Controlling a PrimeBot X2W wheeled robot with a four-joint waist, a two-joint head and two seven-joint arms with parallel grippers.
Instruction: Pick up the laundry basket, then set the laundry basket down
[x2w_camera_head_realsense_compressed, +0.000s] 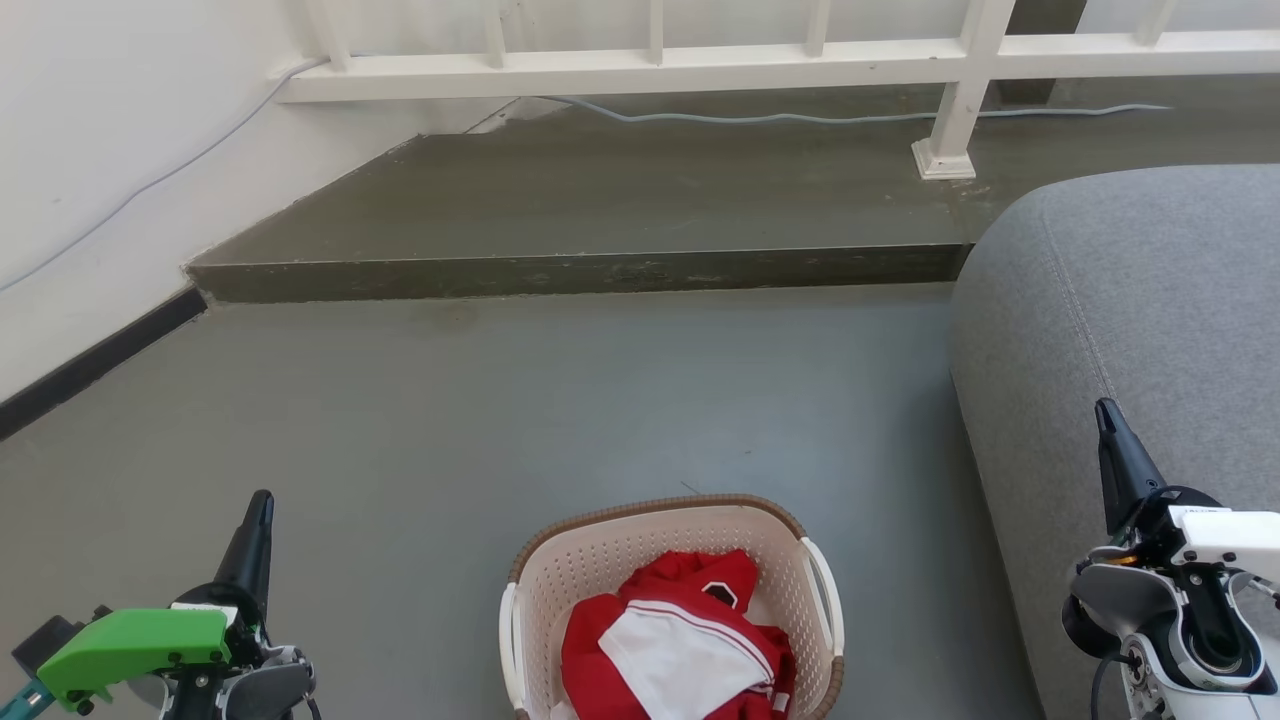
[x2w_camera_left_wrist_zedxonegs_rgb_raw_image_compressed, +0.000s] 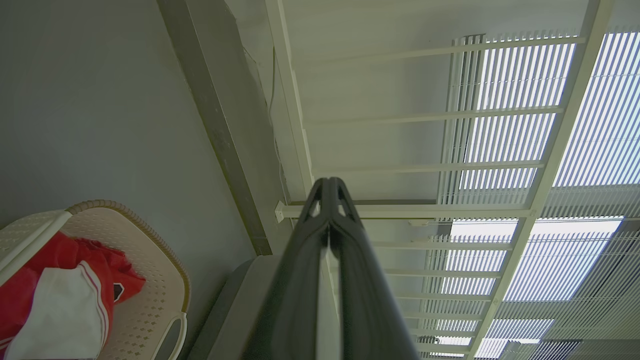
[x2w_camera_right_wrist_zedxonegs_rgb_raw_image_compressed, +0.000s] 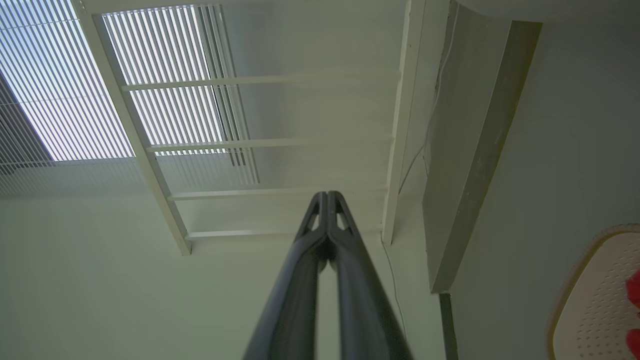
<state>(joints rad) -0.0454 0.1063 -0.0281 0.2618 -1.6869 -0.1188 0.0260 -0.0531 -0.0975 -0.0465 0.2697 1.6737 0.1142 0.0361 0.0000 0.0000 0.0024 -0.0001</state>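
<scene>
Basket (x2w_camera_head_realsense_compressed: 600, 560) is cream w/ lots of tiny holes, brown woven rim (x2w_camera_head_realsense_compressed: 660, 503), white handles (x2w_camera_head_realsense_compressed: 828, 595). Clothes (x2w_camera_head_realsense_compressed: 680, 640) are red & white w/ thin stripes. Floor (x2w_camera_head_realsense_compressed: 600, 400) is grey, sofa (x2w_camera_head_realsense_compressed: 1150, 300) grey too. Rail (x2w_camera_head_realsense_compressed: 700, 65) is white. L gripper (x2w_camera_head_realsense_compressed: 262, 497) is black w/ a green bit; R gripper (x2w_camera_head_realsense_compressed: 1103, 405) black & white.

open floor (x2w_camera_head_realsense_compressed: 400, 450) left of laundry basket (x2w_camera_head_realsense_compressed: 655, 504); sofa (x2w_camera_head_realsense_compressed: 1120, 300) near its right.

Grey floor (x2w_camera_head_realsense_compressed: 600, 400), smooth. Raised concrete step (x2w_camera_head_realsense_compressed: 620, 210) along far side, front edge scuffed. White railing (x2w_camera_head_realsense_compressed: 640, 72) on step, post base (x2w_camera_head_realsense_compressed: 945, 160) toward right. Pale cable (x2w_camera_head_realsense_compressed: 760, 118) trails along step beneath railing. White wall (x2w_camera_head_realsense_compressed: 100, 120) at left, black baseboard (x2w_camera_head_realsense_compressed: 90, 360) under it. Grey upholstered sofa (x2w_camera_head_realsense_compressed: 1150, 300) at right. Crumpled red-and-white garment (x2w_camera_head_realsense_compressed: 680, 640) bottom centre. Slatted blinds (x2w_camera_left_wrist_zedxonegs_rgb_raw_image_compressed: 515, 110) beyond railing.
</scene>
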